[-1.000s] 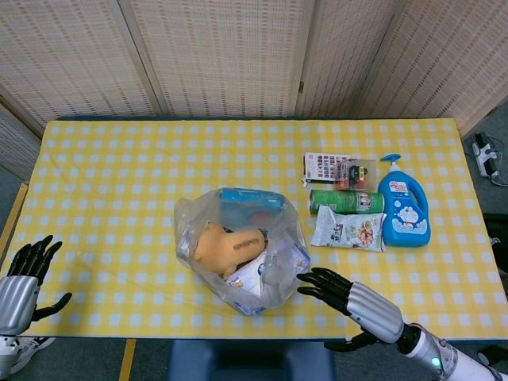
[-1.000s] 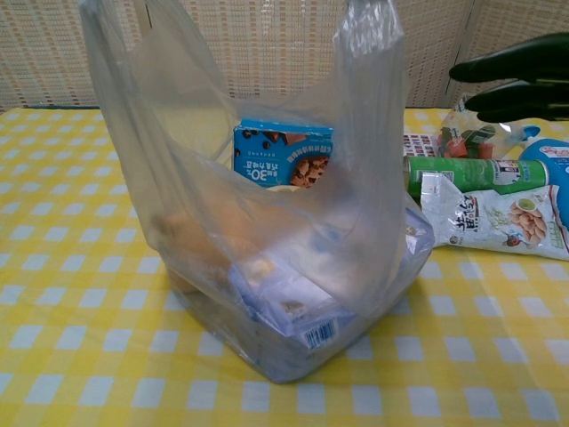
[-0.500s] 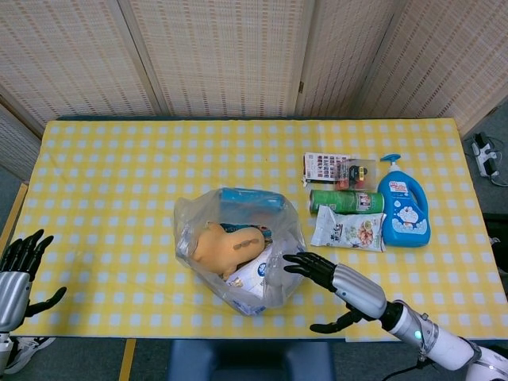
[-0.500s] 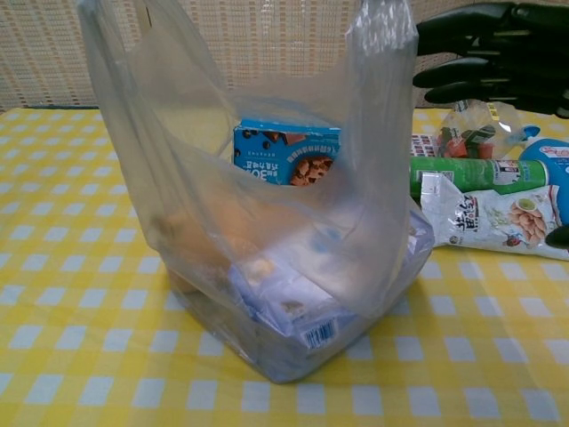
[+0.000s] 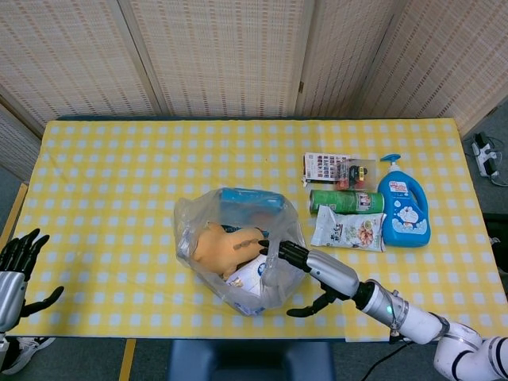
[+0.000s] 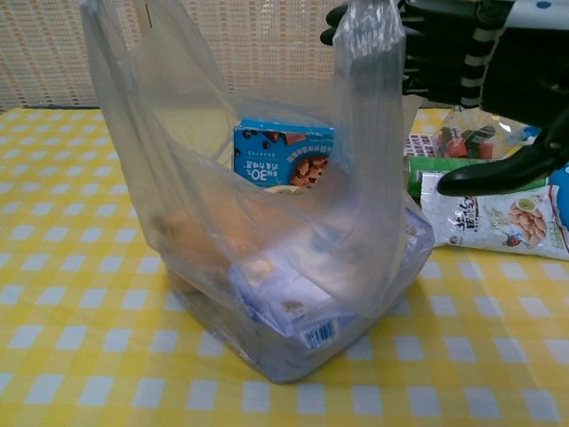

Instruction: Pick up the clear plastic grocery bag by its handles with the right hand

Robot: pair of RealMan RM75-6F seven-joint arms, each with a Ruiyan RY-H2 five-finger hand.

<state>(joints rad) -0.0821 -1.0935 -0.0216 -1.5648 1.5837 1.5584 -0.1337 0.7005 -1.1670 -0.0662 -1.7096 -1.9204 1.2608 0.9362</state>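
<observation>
The clear plastic grocery bag (image 5: 208,224) stands near the table's front edge, holding a blue cookie box (image 6: 283,156), a tan item and a white packet. In the chest view its two handles stand upright: left handle (image 6: 111,36) and right handle (image 6: 369,53). My right hand (image 5: 311,268) reaches in from the right with fingers extended and spread. Its fingertips (image 6: 336,14) are at the top of the right handle, and the thumb (image 6: 493,173) hangs apart below. Nothing is gripped. My left hand (image 5: 16,274) hovers open off the table's front left corner.
Right of the bag lie a green can (image 5: 347,201), a white snack packet (image 5: 349,230), a blue bottle (image 5: 403,206) and a small patterned box (image 5: 327,167). The yellow checked table (image 5: 103,182) stretches to the left and back.
My right hand has moved left and up from beside the bag until its fingertips reach the right handle. The left hand has barely moved. The bag has not moved.
</observation>
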